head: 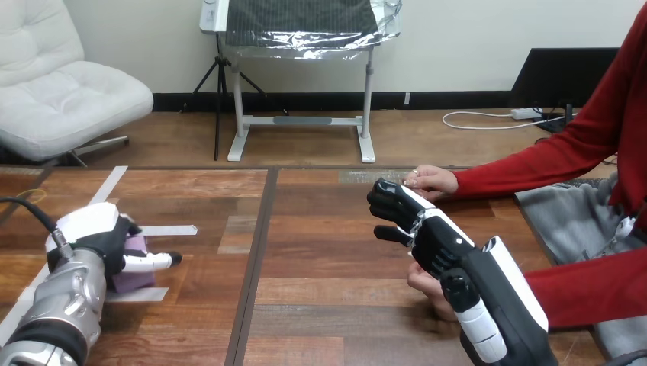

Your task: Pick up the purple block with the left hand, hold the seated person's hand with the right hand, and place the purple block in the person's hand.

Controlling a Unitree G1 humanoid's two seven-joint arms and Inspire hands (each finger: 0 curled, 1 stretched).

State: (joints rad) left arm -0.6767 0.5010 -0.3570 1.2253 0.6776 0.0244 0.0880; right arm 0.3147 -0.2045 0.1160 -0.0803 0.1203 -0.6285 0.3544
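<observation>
Your left hand sits at about 8 o'clock on the wooden table, with its fingers still open around the purple block. 1 finger lies straight across the block's front face, pointing to 3 o'clock, and purple shows above and below it. From here the block looks to be down on the table, or barely off it, over a strip of white tape. Your right hand is at about 4 o'clock, fingers loosely bent and thumb apart, holding nothing. The person has 2 hands in play: the farther hand rests at 1 o'clock from your right fingertips, just beside them, and the nearer hand lies at 6 o'clock under your right wrist (whether they touch, you can't tell from this angle). The step in hand seems to be grasping the block, so check the pinch is square before you raise it, then come straight up off the tape. With the right hand, pick 1 of the person's hands and settle under it gently, palm to palm, so it can open upward for the block.
</observation>
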